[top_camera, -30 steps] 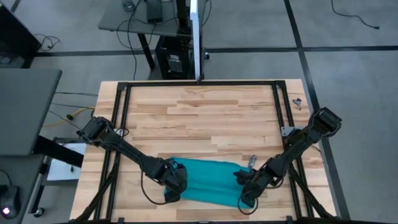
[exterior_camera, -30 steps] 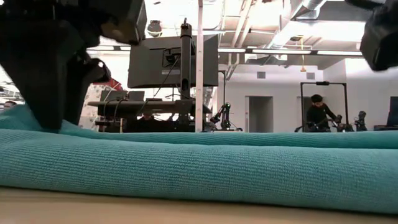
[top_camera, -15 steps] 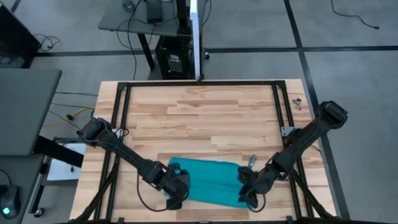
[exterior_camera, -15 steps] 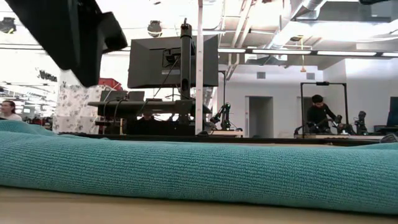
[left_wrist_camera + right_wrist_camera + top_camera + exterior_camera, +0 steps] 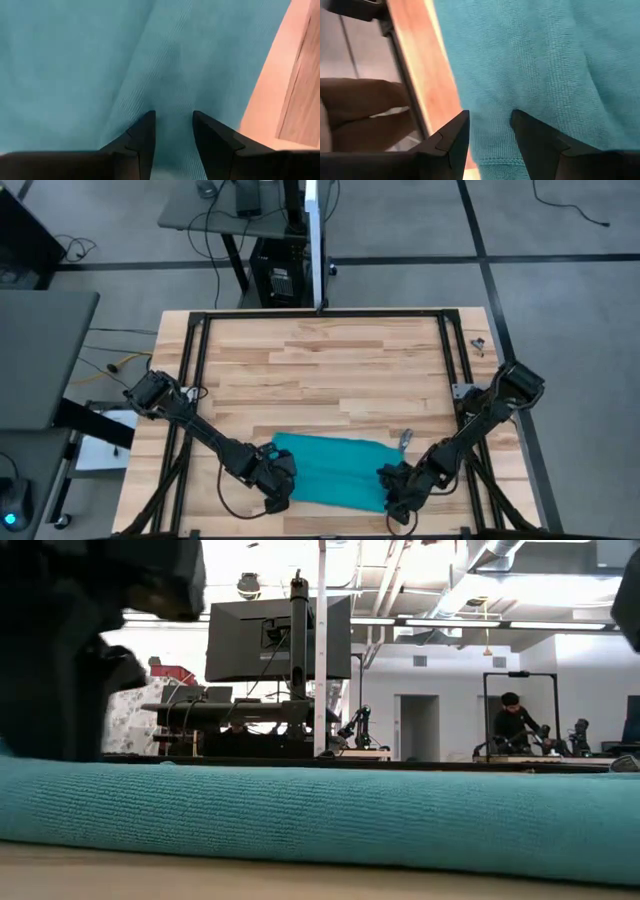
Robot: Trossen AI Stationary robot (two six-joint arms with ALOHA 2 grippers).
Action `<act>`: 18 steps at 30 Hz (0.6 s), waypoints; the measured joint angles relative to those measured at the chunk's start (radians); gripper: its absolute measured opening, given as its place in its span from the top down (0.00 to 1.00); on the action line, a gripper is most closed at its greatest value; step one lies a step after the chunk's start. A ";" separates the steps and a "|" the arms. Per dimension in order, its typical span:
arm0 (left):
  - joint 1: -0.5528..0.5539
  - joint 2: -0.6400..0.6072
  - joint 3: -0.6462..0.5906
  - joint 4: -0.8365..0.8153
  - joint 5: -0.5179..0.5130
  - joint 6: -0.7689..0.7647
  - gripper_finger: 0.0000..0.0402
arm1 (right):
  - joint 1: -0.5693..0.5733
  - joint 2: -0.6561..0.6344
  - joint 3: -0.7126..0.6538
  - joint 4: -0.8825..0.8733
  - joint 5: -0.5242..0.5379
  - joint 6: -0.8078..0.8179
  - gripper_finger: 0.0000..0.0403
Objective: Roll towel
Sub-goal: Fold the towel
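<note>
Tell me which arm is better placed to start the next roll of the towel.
Neither clearly; probably both together. The left tool sits at the towel's left end and the right tool at its right end, both at the near edge, each with cloth between slightly parted fingers.

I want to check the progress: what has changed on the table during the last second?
Both grippers shifted toward the near table edge: the left gripper at the towel's left end, the right gripper at its right end. The towel's left end moved slightly. Both jaws stand over cloth, a gap between them. The towel stays folded or partly rolled.
</note>
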 joint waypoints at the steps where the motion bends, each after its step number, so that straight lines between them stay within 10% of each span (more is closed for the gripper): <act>1: -0.009 0.000 -0.003 0.001 0.000 -0.032 0.72 | -0.008 -0.006 0.000 -0.023 0.000 -0.017 0.64; 18: -0.021 -0.105 0.111 -0.078 -0.040 -0.113 0.72 | -0.126 -0.224 -0.004 -0.105 -0.077 -0.141 0.65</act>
